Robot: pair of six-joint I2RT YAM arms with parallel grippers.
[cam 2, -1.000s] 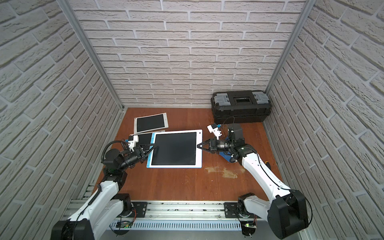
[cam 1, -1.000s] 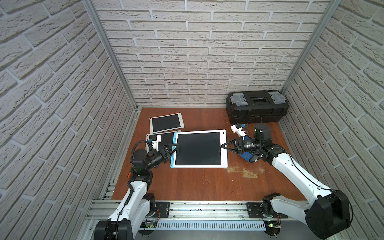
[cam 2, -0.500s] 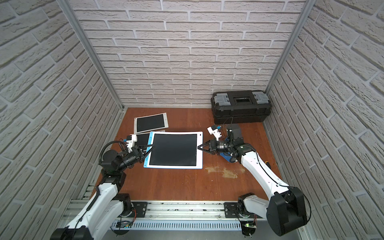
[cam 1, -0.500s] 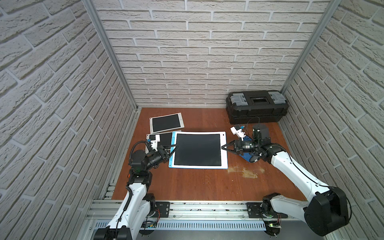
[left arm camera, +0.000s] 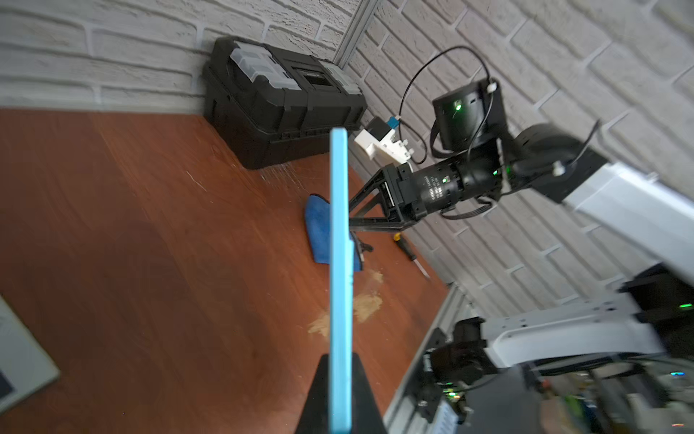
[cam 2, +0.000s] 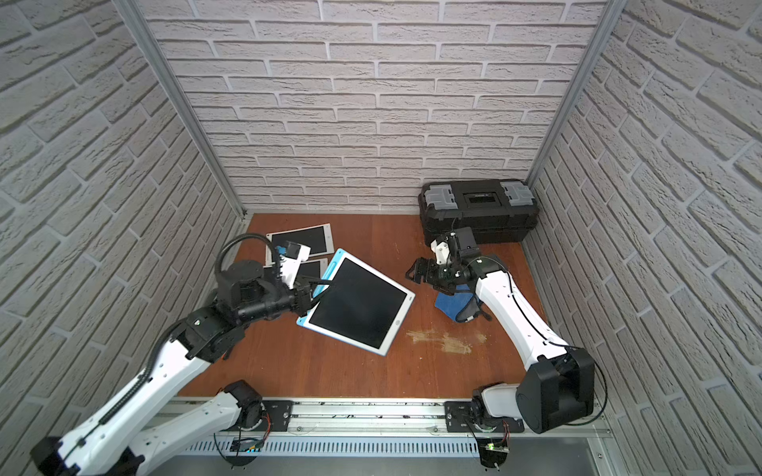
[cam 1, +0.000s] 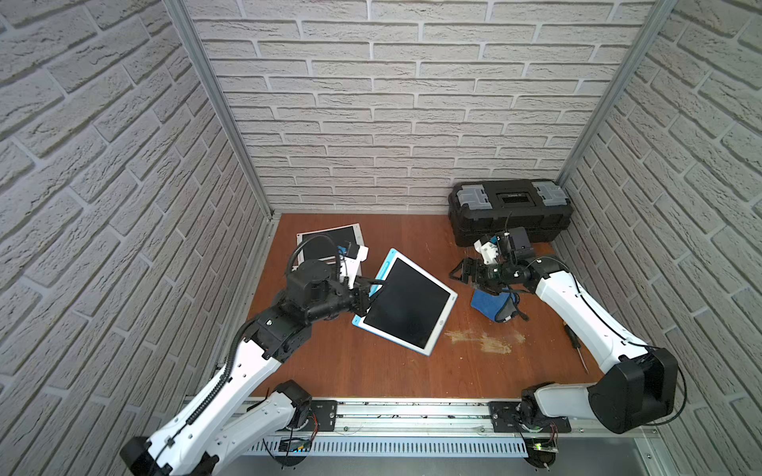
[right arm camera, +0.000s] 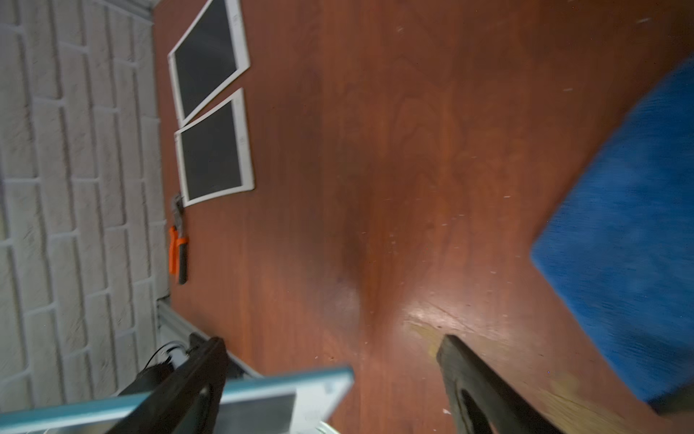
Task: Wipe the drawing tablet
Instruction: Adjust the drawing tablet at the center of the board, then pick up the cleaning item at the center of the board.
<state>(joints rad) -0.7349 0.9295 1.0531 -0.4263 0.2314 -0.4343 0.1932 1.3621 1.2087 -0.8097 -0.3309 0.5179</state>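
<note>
Drawing tablet (cam 1: 406, 303), white-framed with black screen, tilts mid-frame, pinched by your left jaws; right jaws spread empty beside the blue cloth (cam 1: 488, 303); wiping seems unstarted.

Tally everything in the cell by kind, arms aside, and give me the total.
Drawing tablets: 3, the large blue-edged tablet and two small white tablets
Blue cloth: 1
Black toolbox: 1
Screwdriver: 1
Orange-handled pliers: 1
Total: 7
</note>
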